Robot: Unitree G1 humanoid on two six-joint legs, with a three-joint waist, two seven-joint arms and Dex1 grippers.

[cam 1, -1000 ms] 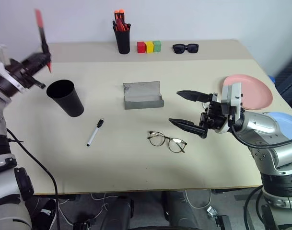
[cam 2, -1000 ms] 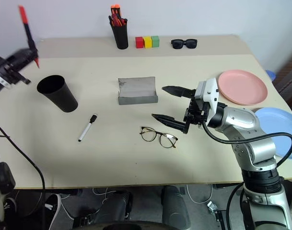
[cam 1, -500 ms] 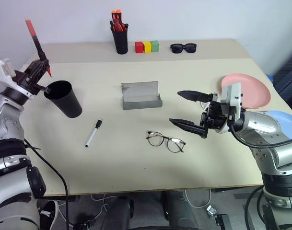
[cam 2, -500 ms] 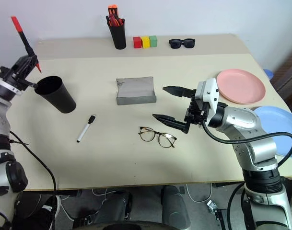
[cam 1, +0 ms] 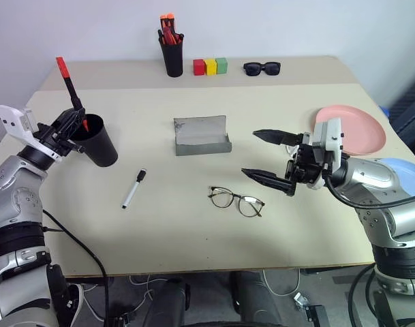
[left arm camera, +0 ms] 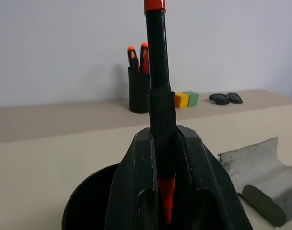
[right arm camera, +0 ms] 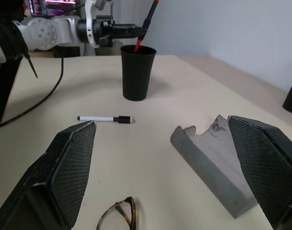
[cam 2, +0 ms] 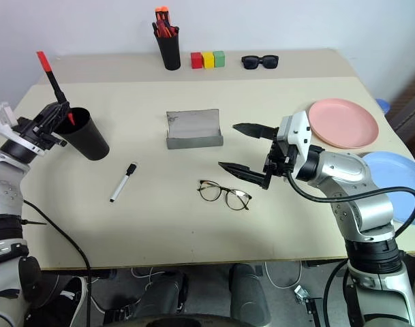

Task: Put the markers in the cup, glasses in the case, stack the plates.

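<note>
Two markers in play: the left tool (cam 1: 76, 122) is clamped on the red-capped marker (cam 1: 69, 83), held nearly upright with its lower tip right at the black cup's (cam 1: 101, 144) mouth. The other marker (cam 1: 133, 189) lies flat on the desk (cam 1: 193, 231), just right of the cup. The right tool (cam 1: 268, 157) hovers with fingers spread wide above the glasses (cam 1: 236, 201); the grey case (cam 1: 202, 135) sits open behind them. Pink plate (cam 1: 360, 129) and blue plate (cam 1: 406, 172) wait far right.

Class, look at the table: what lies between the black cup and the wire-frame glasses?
One marker with a black cap lies on the table between the cup and the glasses, apart from both. The left eye view shows it.
</note>
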